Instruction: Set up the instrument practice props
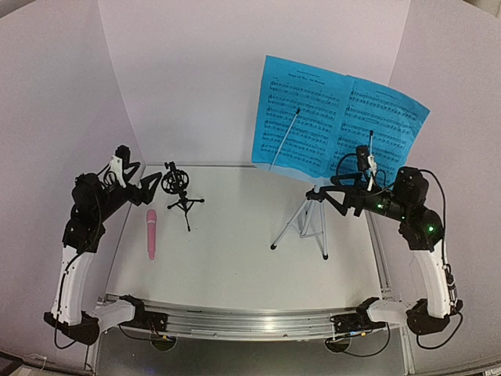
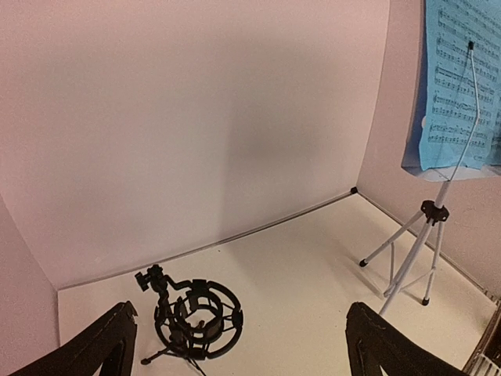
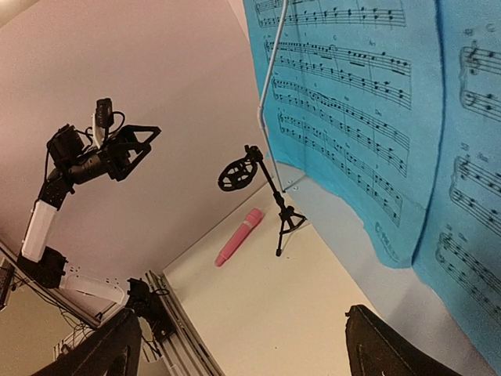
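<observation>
Microphone [image 1: 151,233] lies flat, long axis near-to-far, beside upright mount [image 1: 178,188]. Left gripper [image 1: 153,186] and right gripper [image 1: 319,196] are both spread and empty.

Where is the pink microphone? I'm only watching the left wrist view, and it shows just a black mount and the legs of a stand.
Observer: The pink microphone lies flat on the table, on its left side beside the black mount, not touching it.
Operator: Is the other arm holding anything?
Observer: No. The right gripper hovers open and empty beside the stand.
Operator: How much music is on that stand?
Observer: Two blue pages sit side by side, each behind a thin wire holder.
</observation>
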Controlling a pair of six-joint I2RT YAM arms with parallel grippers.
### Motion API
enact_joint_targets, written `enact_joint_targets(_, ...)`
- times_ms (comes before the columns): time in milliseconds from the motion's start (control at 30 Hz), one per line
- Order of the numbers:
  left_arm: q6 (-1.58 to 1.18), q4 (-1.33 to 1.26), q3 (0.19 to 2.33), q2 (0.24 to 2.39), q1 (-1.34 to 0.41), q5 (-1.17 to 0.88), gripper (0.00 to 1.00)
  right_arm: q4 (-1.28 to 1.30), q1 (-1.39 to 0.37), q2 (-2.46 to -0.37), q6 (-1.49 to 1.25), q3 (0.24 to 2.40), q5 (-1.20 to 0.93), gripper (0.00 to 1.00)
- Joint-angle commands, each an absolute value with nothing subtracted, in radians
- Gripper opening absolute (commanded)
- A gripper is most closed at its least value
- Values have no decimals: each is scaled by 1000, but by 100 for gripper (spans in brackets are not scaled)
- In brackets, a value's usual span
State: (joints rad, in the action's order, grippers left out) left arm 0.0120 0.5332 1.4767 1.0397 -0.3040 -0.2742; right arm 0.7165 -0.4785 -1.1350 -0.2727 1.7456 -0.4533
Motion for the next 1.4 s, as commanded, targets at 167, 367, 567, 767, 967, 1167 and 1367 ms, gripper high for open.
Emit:
enact_joint_targets(167,-99,544,1357,956,-136,-308,92,631,-911,-1310,-42,1834,-239,88)
enact_joint_targets(367,-108,549,1327,963,-92,-296,92,631,-1176,-1460,161,1838,5,89)
enact_joint_targets(567,-197,561,1244,966,-58,-210,93,480,-1264,-1546,180,1591,182,90)
enact_joint_targets(767,-308,568,1144,990,-37,-74,96,95,-1266,-1488,100,1223,311,95)
enact_joint_targets(967,-349,553,1050,1046,-36,-85,98,-75,-1240,-1447,0,993,437,98)
enact_joint_targets(1167,-335,662,1080,1255,-35,-90,96,-103,-1146,-1380,-166,866,498,98)
enact_joint_targets(1367,-255,628,1076,1400,-35,-3,95,-90,-1087,-1280,-356,763,538,97)
